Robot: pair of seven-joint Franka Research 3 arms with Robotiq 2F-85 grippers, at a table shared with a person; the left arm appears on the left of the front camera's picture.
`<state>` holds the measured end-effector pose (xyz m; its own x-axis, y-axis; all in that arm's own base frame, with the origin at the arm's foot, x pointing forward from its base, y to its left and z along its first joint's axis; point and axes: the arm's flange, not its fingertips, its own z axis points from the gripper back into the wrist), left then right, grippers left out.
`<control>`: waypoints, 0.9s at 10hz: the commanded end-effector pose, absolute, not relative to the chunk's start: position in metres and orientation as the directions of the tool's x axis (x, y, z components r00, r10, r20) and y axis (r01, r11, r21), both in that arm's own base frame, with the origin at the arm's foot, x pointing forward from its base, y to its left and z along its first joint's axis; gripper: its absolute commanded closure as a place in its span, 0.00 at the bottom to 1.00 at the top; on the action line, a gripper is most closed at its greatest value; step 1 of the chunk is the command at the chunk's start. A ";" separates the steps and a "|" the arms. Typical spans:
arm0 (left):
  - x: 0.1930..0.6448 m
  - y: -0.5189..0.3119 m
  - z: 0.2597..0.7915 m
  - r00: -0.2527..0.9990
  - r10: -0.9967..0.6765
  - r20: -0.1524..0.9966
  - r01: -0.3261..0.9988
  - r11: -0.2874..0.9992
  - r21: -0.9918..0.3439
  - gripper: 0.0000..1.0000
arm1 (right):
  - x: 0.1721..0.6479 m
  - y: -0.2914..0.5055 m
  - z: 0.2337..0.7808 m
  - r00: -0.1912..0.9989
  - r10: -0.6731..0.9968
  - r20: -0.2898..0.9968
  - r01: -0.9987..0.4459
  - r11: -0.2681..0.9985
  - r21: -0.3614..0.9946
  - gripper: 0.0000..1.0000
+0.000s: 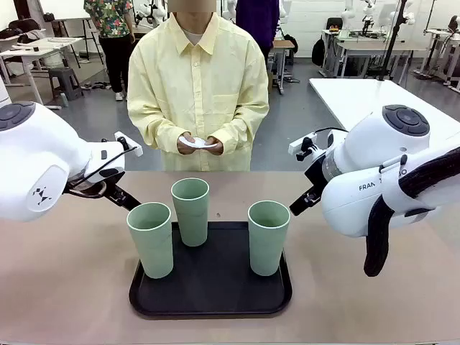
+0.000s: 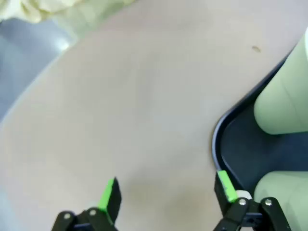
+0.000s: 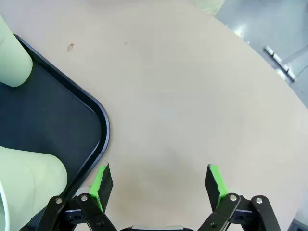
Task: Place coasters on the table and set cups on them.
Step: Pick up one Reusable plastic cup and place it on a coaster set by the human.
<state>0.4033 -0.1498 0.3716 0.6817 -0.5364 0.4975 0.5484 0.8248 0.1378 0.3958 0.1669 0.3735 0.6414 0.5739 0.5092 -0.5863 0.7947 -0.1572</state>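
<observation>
— How much has been done?
— Nothing yet. No coasters [image 1: 198, 142] have been laid on the desk [image 1: 65, 287]; they are held, small and white, in the person's hands [image 1: 214, 149] at the far side.
— And the cups [image 1: 191, 210]?
— All three (tall, pale mint, tapered) are seen upright on the black tray [image 1: 215, 296], near the middle. The left tool [image 2: 167, 189] and right tool [image 3: 159, 177] are spread wide — nothing is grasped.

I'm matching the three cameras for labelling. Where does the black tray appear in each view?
Front view: the tray lies low in the middle of the picture.
Left wrist view: the tray is at the right edge, with its rounded corner curving into the picture.
Right wrist view: the tray runs down the left side, with its rounded corner low.
Shared landmark: the mint-green cups standing on it.
</observation>
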 end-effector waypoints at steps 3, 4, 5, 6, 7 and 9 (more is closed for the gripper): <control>0.403 -0.150 0.372 0.682 -0.537 0.498 0.549 0.825 0.138 0.00 | 0.396 0.167 0.374 0.641 0.574 0.509 -0.586 0.795 -0.157 0.00; 0.403 -0.150 0.372 0.682 -0.537 0.498 0.549 0.825 0.138 0.00 | 0.396 0.167 0.374 0.641 0.574 0.509 -0.586 0.795 -0.157 0.00; 0.403 -0.150 0.372 0.682 -0.537 0.498 0.549 0.825 0.138 0.00 | 0.396 0.167 0.374 0.641 0.574 0.509 -0.586 0.795 -0.157 0.00; 0.403 -0.150 0.372 0.682 -0.537 0.498 0.549 0.825 0.138 0.00 | 0.396 0.167 0.374 0.641 0.574 0.509 -0.586 0.795 -0.157 0.00; 0.403 -0.150 0.372 0.682 -0.537 0.498 0.549 0.825 0.138 0.00 | 0.396 0.167 0.374 0.641 0.574 0.509 -0.586 0.795 -0.157 0.00; 0.403 -0.150 0.372 0.682 -0.537 0.498 0.549 0.825 0.138 0.00 | 0.396 0.167 0.374 0.641 0.574 0.509 -0.586 0.795 -0.157 0.00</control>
